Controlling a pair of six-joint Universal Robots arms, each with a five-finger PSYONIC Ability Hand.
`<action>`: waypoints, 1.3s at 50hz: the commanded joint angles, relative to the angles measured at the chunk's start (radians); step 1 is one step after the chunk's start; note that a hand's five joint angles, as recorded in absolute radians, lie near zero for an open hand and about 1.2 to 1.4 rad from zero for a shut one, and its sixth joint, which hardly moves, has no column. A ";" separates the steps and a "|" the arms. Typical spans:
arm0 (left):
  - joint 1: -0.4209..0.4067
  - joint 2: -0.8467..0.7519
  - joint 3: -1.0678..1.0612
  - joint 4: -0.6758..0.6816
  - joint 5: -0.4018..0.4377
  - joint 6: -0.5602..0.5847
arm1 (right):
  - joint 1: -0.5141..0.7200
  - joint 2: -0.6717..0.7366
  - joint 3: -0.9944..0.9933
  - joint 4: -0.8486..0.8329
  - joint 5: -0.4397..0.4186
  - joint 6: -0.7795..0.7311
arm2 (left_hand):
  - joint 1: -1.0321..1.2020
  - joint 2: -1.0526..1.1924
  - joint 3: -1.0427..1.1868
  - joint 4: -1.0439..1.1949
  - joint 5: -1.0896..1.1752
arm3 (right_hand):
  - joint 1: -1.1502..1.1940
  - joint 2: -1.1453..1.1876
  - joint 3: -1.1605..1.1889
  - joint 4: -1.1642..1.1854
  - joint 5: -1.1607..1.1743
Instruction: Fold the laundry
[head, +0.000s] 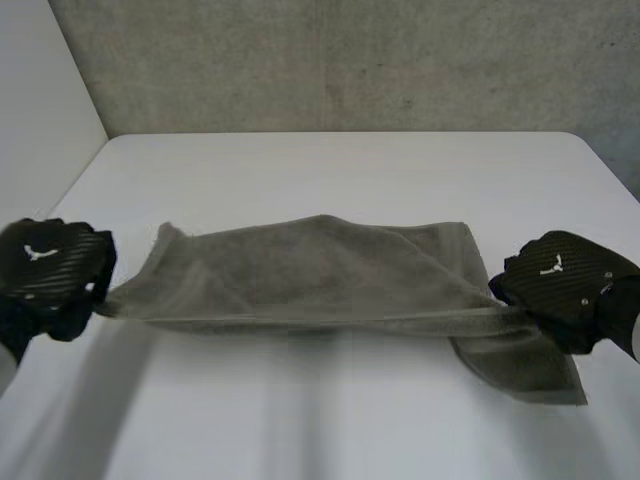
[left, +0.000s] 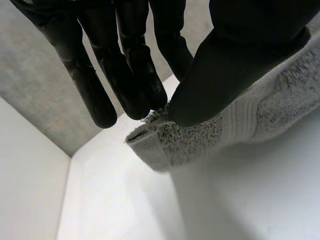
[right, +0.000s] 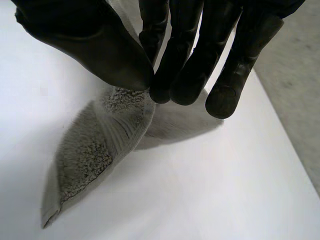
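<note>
Towel (head: 320, 275): grey-brown terry, looped pile, with a flat woven band near the hem visible in both wrist views. It is stretched as a long, sagging strip across the middle of the white table (head: 350, 170), running from the left edge toward the right edge, doubled over on itself with soft diagonal creases. One corner hangs down toward the near right, under the right hand (head: 560, 285). Left hand (head: 50, 270) is at the strip's left end; in the left wrist view its thumb (left: 225, 75) and fingertips (left: 145, 95) pinch a hemmed corner of the towel (left: 200, 135). In the right wrist view the thumb (right: 100, 50) and fingers (right: 185, 65) close on a bunched peak of the towel (right: 100, 145), cloth tapering away to a point. Rough grey concrete wall (head: 350, 60) stands behind the far edge.
</note>
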 joint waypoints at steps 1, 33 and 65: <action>0.012 0.055 0.015 -0.059 0.004 -0.003 | -0.008 -0.037 -0.063 0.141 -0.118 -0.027 | 0.212 0.180 0.181 0.178 0.204 | 0.063 0.044 0.050 0.054 0.009; 0.034 -0.635 0.377 0.179 -0.019 -0.094 | 0.205 0.549 -0.552 -0.177 0.154 -0.108 | 0.212 0.180 0.181 0.178 0.204 | 0.063 0.044 0.050 0.054 0.009; -0.039 -0.316 0.072 0.039 0.113 -0.259 | 0.222 0.505 -0.306 -0.360 0.163 -0.094 | -0.839 -0.871 -0.870 -0.872 -0.847 | 0.063 0.044 0.050 0.054 0.009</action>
